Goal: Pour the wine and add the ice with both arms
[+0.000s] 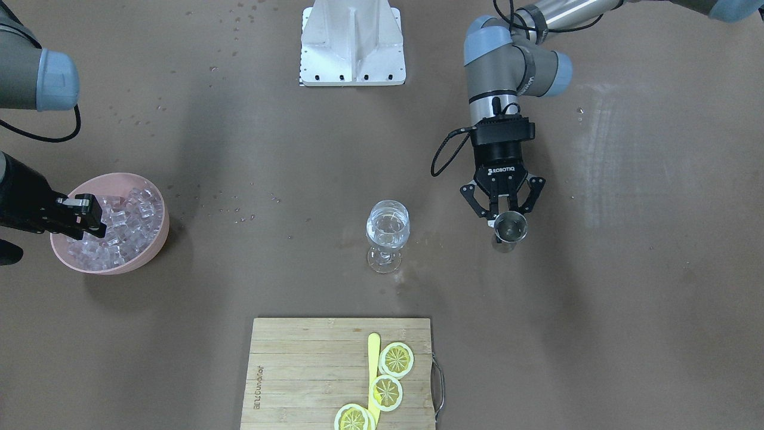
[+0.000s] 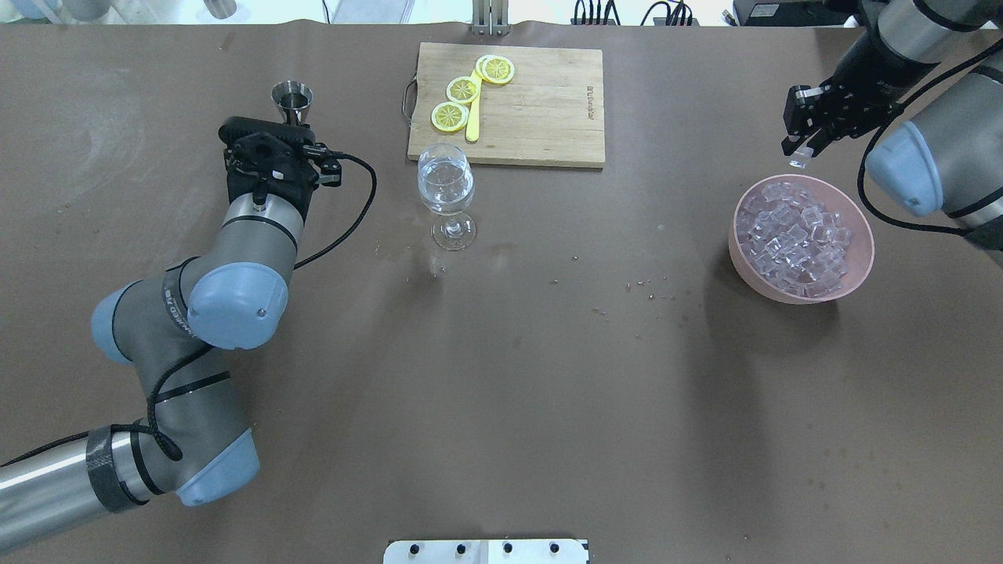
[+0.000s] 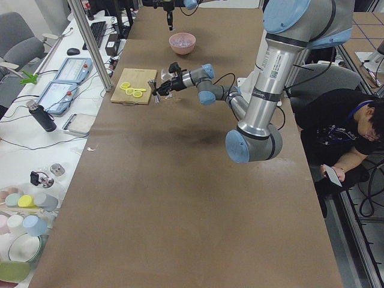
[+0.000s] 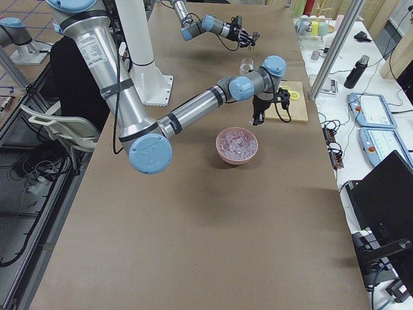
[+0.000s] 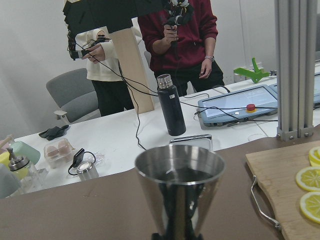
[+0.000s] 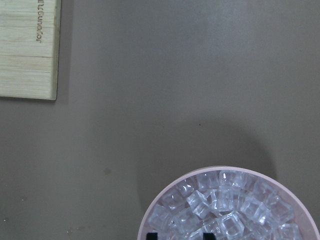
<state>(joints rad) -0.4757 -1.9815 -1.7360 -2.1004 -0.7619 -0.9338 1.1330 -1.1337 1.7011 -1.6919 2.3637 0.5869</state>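
Item: right claw, narrow, and by the overhead view apparently pinching a single cube at its tips; the wrist view cuts the tips off, so the hold is a judgement. Position: raised above the pink bowl, which stands on the counter at the robot's right end. Contents of bowl: the ice, a heap of clear cubes filling it close to the rim. Next outward, toward the robot's left and well apart from this claw: wine glass, upright on its stem, mouth open upward, with what looks like clear liquid in it, though that is hard to confirm. Governing relation: the glass lies sideways across open counter from the right claw, at roughly the same depth, so the cube's carry would run mostly leftward and end over the mouth. Just beyond the glass: left claw, closed about a steel jigger held upright near the glass without touching it; this arm is much the nearer to the glass and may crowd the approach. Farthest from the robot: cutting board with lemon slices, beyond the glass.
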